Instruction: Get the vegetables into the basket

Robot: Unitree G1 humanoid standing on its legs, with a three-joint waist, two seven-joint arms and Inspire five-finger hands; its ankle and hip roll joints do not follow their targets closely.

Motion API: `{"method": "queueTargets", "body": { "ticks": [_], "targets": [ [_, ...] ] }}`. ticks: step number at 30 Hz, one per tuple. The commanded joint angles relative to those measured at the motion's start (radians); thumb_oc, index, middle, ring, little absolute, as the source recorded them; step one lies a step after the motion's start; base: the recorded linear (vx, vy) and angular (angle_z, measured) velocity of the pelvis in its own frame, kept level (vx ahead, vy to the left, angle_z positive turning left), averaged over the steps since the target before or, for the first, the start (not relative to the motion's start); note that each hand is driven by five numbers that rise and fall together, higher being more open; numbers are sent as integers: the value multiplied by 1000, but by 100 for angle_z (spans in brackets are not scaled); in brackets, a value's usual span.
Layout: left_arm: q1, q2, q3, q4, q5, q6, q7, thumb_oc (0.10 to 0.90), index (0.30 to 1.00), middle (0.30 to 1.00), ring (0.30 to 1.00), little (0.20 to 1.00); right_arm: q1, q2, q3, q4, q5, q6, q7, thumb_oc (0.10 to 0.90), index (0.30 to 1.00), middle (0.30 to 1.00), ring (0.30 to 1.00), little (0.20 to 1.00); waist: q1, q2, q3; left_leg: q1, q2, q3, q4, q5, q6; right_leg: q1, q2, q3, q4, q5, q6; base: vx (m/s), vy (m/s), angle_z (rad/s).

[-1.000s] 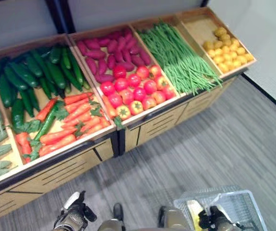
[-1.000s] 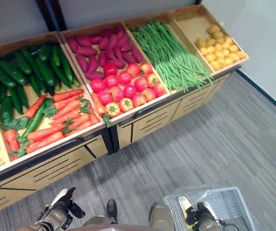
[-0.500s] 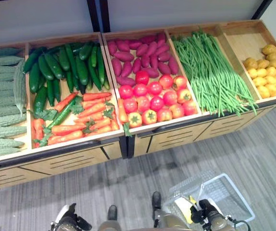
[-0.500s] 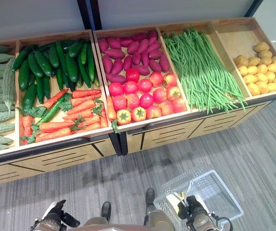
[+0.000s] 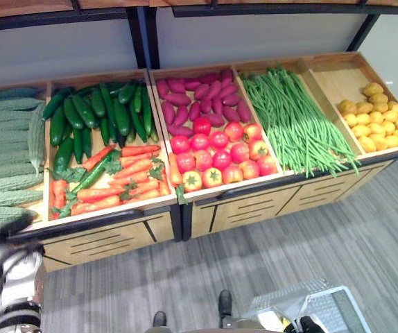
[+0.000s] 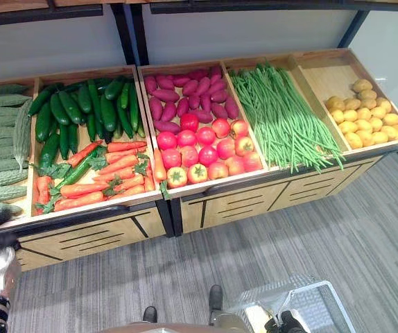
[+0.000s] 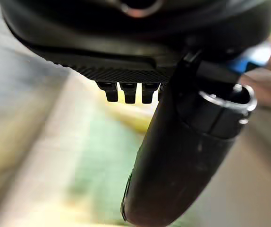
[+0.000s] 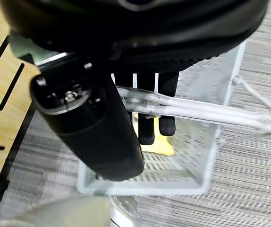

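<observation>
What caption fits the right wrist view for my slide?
Right hand curled round the clear handle of the white plastic basket above grey carpet, beside a wooden produce stand.

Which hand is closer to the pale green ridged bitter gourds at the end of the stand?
Left. The left hand is raised just in front of the bitter gourds; the right hand is low by the floor, curled round the clear basket's handle.

Wooden produce stand against a pale grey wall, grey floor in front.
The stand runs from nine o'clock across to three, its slotted light-wood front panels trimmed in black; dark posts rise at twelve, and grey streaked carpet spreads from four to six o'clock.
</observation>
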Motion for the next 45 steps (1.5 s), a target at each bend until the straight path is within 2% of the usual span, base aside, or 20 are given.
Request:
{"method": "queueTargets", "body": {
  "ticks": [1, 4, 9, 10, 12, 15, 17, 19, 20, 23, 27, 31, 34, 37, 38, 41, 45],
  "targets": [
    [-105, 69, -18, 97, 160, -36, 22, 900, 1000, 1000, 1000, 1000, -31, -19, 34, 13, -6, -20, -13, 400, 300, 300, 300, 300, -32, -31, 13, -39, -9, -15, 1, 10, 4, 60, -105, 3, 18, -67, 114, -14, 39, 0],
    [-141, 151, -151, 60, 251, -75, -95, 900, 1000, 1000, 1000, 1000, -51, -42, 50, -36, -8, -29, -7, 400, 300, 300, 300, 300, -50, -25, 14, -33, -14, -1, 1, 6, 6, 57, -112, 19, 15, -56, 121, -10, 60, -9],
    [-165, 263, -287, 26, 281, -123, -263, 900, 1000, 1000, 1000, 1000, -62, -69, 56, -65, -20, -42, 11, 400, 300, 300, 300, 300, -72, -15, 11, -26, -19, 19, 1, 0, 8, 47, -119, 44, 11, -43, 127, -2, 60, -10],
    [-165, 319, -348, -2, 223, -144, -401, 900, 1000, 1000, 1000, 1000, -59, -85, 50, -81, -26, -43, 30, 400, 300, 300, 300, 300, -82, -5, 9, -22, -22, 30, 1, -2, 9, 41, -122, 55, 10, -36, 131, 10, 57, -9],
    [-166, 328, -357, 4, 198, -144, -431, 900, 1000, 1000, 1000, 1000, -58, -88, 51, -86, -26, -43, 35, 400, 300, 300, 300, 300, -83, -4, 9, -22, -22, 33, 1, -2, 10, 39, -123, 59, 10, -34, 131, 2, 38, -10],
    [-141, 398, -390, -46, 154, -153, -542, 900, 1000, 1000, 1000, 1000, -50, -100, 38, -100, -27, -41, 49, 400, 300, 300, 300, 300, -84, 2, 11, -21, -23, 37, 1, -3, 11, 36, -126, 63, 8, -30, 134, -2, 28, -11],
    [-132, 441, -411, -58, 152, -163, -581, 900, 1000, 1000, 1000, 1000, -45, -106, 35, -103, -30, -42, 59, 400, 300, 300, 300, 300, -85, 7, 11, -19, -24, 39, 1, -3, 11, 36, -127, 65, 8, -29, 136, 2, 12, -2],
    [-128, 449, -416, -58, 149, -163, -595, 900, 1000, 1000, 1000, 1000, -45, -107, 33, -104, -32, -43, 61, 400, 300, 300, 300, 300, -85, 8, 12, -19, -24, 39, 1, -3, 11, 36, -128, 65, 7, -28, 136, 0, 0, 0],
    [-115, 487, -434, -63, 161, -161, -626, 900, 1000, 1000, 1000, 1000, -45, -108, 32, -103, -35, -44, 66, 400, 300, 300, 300, 300, -86, 12, 13, -18, -25, 41, 1, -4, 12, 35, -128, 66, 7, -26, 138, 0, 0, 0],
    [-99, 518, -440, -45, 197, -161, -639, 900, 1000, 1000, 1000, 1000, -44, -106, 25, -101, -34, -46, 69, 400, 300, 300, 300, 300, -85, 14, 15, -21, -27, 44, 1, -2, 11, 32, -129, 66, 6, -24, 138, -2, 2, -1],
    [-72, 514, -425, -12, 228, -150, -632, 900, 1000, 1000, 1000, 1000, -46, -109, 18, -99, -34, -48, 72, 400, 300, 300, 300, 300, -80, 16, 20, -25, -26, 43, 1, 1, 11, 29, -130, 65, 5, -22, 139, 0, 0, 0],
    [-65, 496, -389, 87, 302, -112, -595, 900, 1000, 1000, 1000, 1000, -51, -113, 12, -93, -35, -47, 65, 400, 300, 300, 300, 300, -73, 16, 31, -31, -25, 40, 1, 6, 12, 27, -131, 59, 5, -22, 139, 0, 0, 0],
    [-95, 513, -408, 128, 383, -71, -569, 900, 1000, 1000, 1000, 1000, -57, -119, 11, -92, -37, -43, 60, 400, 300, 300, 300, 300, -71, 17, 40, -39, -26, 36, 1, 9, 12, 22, -132, 57, 7, -21, 140, 0, 0, 0],
    [-121, 514, -414, 169, 419, -60, -541, 900, 1000, 1000, 1000, 1000, -65, -120, 13, -89, -39, -40, 55, 400, 300, 300, 300, 300, -70, 17, 48, -46, -27, 34, 1, 11, 13, 17, -133, 54, 8, -20, 141, -24, 13, 7],
    [-232, 492, -446, 289, 514, 12, -434, 900, 1000, 1000, 1000, 1000, -90, -119, 33, -75, -50, -34, 42, 400, 300, 300, 300, 300, -70, 12, 66, -60, -26, 31, 1, 18, 13, 6, -136, 51, 10, -18, 140, -43, 28, 9],
    [-335, 500, -513, 323, 559, 40, -408, 900, 1000, 1000, 1000, 1000, -109, -121, 48, -74, -48, -28, 32, 400, 300, 300, 300, 300, -71, 10, 79, -72, -28, 30, 1, 21, 16, -8, -137, 53, 13, -14, 140, -31, 37, 5],
    [-384, 515, -558, 314, 569, 39, -408, 900, 1000, 1000, 1000, 1000, -118, -121, 55, -76, -42, -24, 30, 400, 300, 300, 300, 300, -72, 9, 89, -82, -28, 30, 1, 24, 17, -19, -138, 57, 14, -11, 140, -4, 20, -1]
  ]
}}
